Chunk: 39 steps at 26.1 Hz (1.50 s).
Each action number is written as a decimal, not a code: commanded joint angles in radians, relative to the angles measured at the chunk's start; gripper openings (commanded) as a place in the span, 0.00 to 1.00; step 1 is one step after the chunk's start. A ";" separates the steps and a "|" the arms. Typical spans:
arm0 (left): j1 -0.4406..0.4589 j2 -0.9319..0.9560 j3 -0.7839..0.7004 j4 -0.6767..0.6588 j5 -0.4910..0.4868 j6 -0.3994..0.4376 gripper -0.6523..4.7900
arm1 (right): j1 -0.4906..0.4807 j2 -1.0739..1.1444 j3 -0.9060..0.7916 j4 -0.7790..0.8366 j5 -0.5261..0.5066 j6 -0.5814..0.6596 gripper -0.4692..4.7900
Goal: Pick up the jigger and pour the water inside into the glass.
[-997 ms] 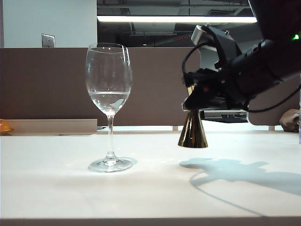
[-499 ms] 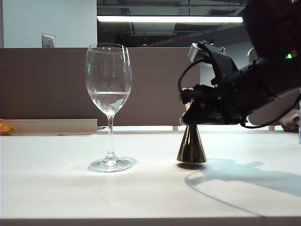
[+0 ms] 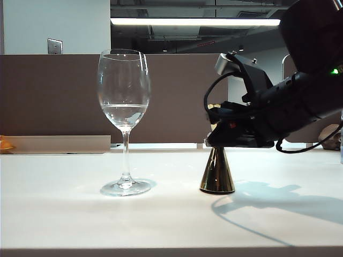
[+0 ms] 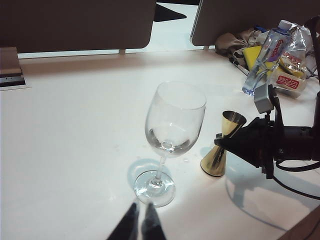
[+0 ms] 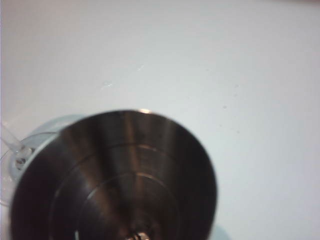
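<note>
One tall clear stemmed wine glass (image 3: 124, 120) holding shallow clear water (image 3: 124, 111); one shiny gold hourglass metal jigger (image 3: 217, 172) upright on white table (image 3: 161, 219), beside it. Right gripper (image 3: 221, 131) clamps jigger waist. Left gripper (image 4: 139, 224) fingertips pinched together, holding nothing, near glass foot.

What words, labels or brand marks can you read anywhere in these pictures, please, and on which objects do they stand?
Nothing reads as sure text.
Plastic bottle, far right of the table in the left wrist view: red label with white lettering, too small to read.
Snack packet beside it: red patch with white characters, too blurred to read.
The jigger, the glass and the wall plate carry no visible marking.
</note>
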 commanded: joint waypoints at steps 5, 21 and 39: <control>0.001 0.000 0.003 0.009 0.004 0.004 0.16 | 0.002 0.001 -0.003 -0.015 -0.039 0.013 0.39; 0.001 0.000 0.003 0.010 0.004 0.004 0.16 | 0.005 -0.078 -0.074 -0.014 -0.032 0.013 0.73; 0.001 0.000 0.003 0.009 0.004 0.004 0.16 | 0.005 -0.684 -0.248 -0.424 0.116 0.011 0.64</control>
